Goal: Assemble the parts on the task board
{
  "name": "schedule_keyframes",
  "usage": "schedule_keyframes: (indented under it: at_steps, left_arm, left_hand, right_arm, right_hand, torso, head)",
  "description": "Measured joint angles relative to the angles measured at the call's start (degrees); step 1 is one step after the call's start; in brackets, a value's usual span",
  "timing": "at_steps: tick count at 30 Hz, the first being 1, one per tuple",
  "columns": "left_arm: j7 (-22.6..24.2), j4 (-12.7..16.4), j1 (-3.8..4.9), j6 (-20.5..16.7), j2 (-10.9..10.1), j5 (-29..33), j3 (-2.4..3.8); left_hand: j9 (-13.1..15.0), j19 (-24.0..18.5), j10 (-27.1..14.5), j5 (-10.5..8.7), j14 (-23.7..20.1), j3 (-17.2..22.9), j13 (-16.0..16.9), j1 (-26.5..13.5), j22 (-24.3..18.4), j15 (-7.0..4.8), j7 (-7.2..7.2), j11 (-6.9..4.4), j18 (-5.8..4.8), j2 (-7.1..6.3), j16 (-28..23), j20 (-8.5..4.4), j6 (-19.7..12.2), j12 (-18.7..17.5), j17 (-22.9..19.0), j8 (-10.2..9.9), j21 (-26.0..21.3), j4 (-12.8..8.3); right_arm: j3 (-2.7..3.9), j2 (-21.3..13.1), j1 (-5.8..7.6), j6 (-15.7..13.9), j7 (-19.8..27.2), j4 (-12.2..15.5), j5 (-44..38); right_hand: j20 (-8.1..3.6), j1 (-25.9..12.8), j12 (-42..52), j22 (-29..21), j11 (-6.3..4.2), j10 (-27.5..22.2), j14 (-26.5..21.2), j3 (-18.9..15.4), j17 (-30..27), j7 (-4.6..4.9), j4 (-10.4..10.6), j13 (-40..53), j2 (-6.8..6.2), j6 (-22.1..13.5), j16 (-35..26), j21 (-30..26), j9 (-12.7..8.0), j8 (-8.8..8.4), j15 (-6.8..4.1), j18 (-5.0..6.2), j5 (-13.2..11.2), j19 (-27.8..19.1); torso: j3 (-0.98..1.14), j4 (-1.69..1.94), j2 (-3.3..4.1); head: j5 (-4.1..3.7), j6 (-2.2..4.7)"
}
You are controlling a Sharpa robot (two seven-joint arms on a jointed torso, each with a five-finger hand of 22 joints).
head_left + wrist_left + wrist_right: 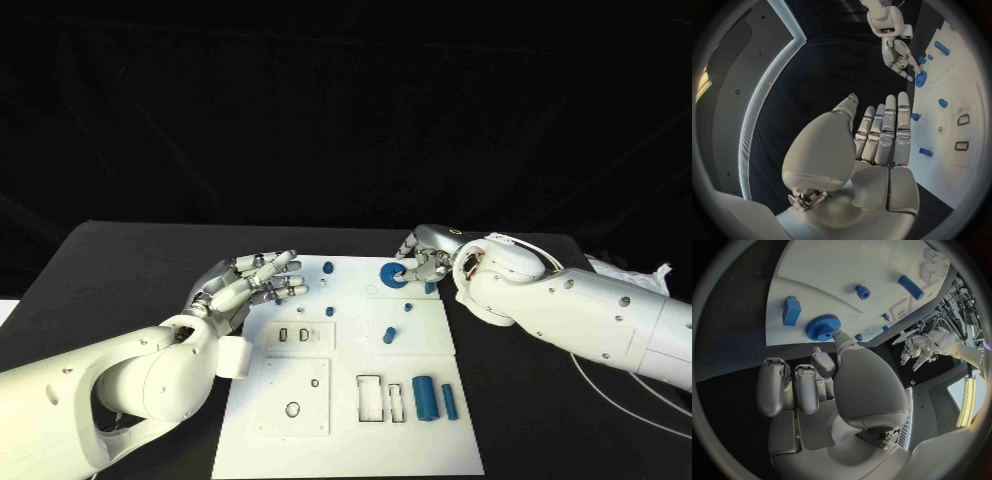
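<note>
Black worktop (130,260) carries the white task board (361,400). Right hand (423,262) at the board's far edge, fingertips touching a blue gear (392,275) that lies on the board; whether it is gripped, cannot tell. Left hand (248,288) hovers by the board's left edge, fingers straight and apart, holding nothing. Near end of board: a blue cylinder (424,396) and a thinner blue rod (449,401) lying side by side, beside rectangular recesses (369,397). Small blue pegs (387,334) stand mid-board.
</note>
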Motion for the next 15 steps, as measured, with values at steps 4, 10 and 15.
schedule_keyframes:
  at_steps: [4, 10, 15]
  left_arm:
    - [-0.1, 0.0, 0.00, 0.0, 0.0, 0.0, 0.00]
    - [-0.1, 0.0, 0.00, 0.0, 0.0, 0.0, 0.00]
    - [-0.2, 0.0, 0.00, 0.0, 0.0, 0.0, 0.00]
  left_hand:
    - [0.0, 0.0, 0.0, 0.00, 0.0, 0.0, 0.0, 0.0, 0.0, 0.00, 0.00, 0.00, 0.00, 0.00, 0.0, 0.00, 0.0, 0.0, 0.0, 0.0, 0.0, 0.0]
    - [0.0, 0.0, 0.0, 0.00, 0.0, 0.1, 0.0, 0.0, 0.0, 0.00, 0.00, 0.00, 0.00, 0.00, 0.0, 0.00, 0.0, 0.0, 0.0, 0.0, 0.0, -0.1]
    - [0.0, 0.0, 0.0, 0.00, 0.0, 0.2, 0.0, 0.0, -0.1, 0.00, 0.00, 0.00, 0.01, 0.00, 0.0, 0.00, 0.0, 0.0, 0.1, 0.0, 0.0, -0.2]
  right_arm:
    - [0.00, 0.3, -0.22, 0.8, -0.2, -0.2, 0.0]
    - [0.00, 0.5, -0.37, 1.6, -0.3, -0.5, 0.0]
    - [0.05, 0.8, -0.43, 1.8, -0.3, -0.7, 0.0]
  right_hand:
    - [0.00, 0.2, 0.2, 0.1, 0.00, 0.0, 0.0, 0.0, 0.0, 0.00, 0.0, 0.6, 0.23, 0.0, 0.0, 0.2, 0.1, 0.25, 0.00, 0.00, 0.0, 0.0]
    - [0.00, 0.5, 0.9, 0.3, -0.02, 0.0, 0.0, 0.0, 0.0, 0.00, 0.0, 1.1, 0.45, 0.0, 0.2, 0.2, 0.1, 0.24, 0.00, 0.01, 0.0, 0.0]
    - [0.00, 0.7, 1.5, 0.5, -0.06, 0.4, 0.0, 0.0, 0.0, 0.02, 0.0, 1.8, 0.68, 0.3, 0.2, 0.4, 0.1, 0.23, 0.00, 0.01, 0.0, 0.0]
  torso:
    - [0.00, -0.02, -0.01]
    - [0.01, -0.08, -0.02]
    - [0.03, -0.10, 0.00]
  head:
    - [0.18, -0.23]
    - [0.11, -0.50]
    - [0.17, -0.64]
